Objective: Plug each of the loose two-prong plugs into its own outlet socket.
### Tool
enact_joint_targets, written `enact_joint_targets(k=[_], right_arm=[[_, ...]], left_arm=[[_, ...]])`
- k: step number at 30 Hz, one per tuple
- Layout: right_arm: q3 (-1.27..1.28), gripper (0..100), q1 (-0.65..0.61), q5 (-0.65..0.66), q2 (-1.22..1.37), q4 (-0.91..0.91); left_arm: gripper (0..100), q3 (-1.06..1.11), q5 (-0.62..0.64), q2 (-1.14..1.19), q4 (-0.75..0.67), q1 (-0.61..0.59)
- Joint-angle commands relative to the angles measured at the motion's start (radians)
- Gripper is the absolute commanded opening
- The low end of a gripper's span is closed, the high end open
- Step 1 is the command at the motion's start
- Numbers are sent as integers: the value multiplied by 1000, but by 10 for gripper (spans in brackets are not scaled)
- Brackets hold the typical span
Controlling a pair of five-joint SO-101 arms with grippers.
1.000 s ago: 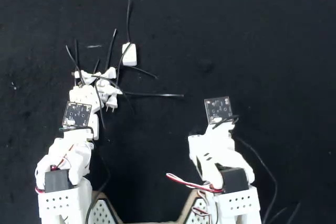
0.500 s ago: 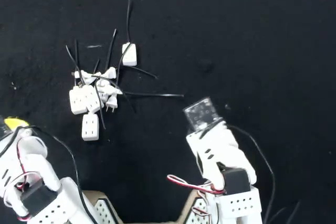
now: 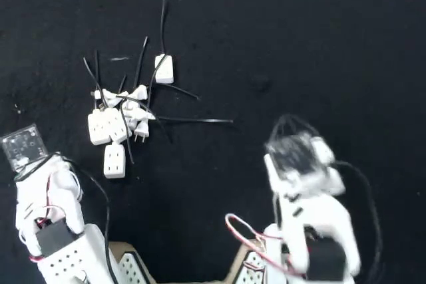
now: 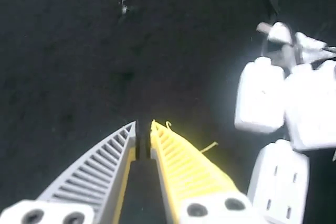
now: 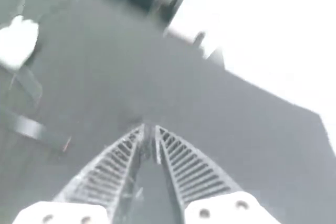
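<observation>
Now your left gripper and right gripper have backed away from the plugs and sockets heaped on your left. The left is slightly open and the right pinched shut, both holding nothing, so plugging hasn't begun.

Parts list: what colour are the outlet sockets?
White; outlet sockets show best in the left wrist view.
</observation>
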Motion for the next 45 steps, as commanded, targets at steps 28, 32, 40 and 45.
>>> enact_joint_targets(k=[28, 32, 40, 45], right_arm=[[-1359, 13, -21, -279, 746, 229], [-1357, 94, -135, -310, 909, 308], [-1159, 180, -345, -334, 1141, 474], [-791, 180, -358, -328, 1132, 236]], left_arm=[[213, -1380, -14, 666, 345, 24], [213, -1452, -14, 848, 420, 24], [213, -1313, -20, 1157, 512, 139], [213, -1211, -20, 1272, 506, 240]])
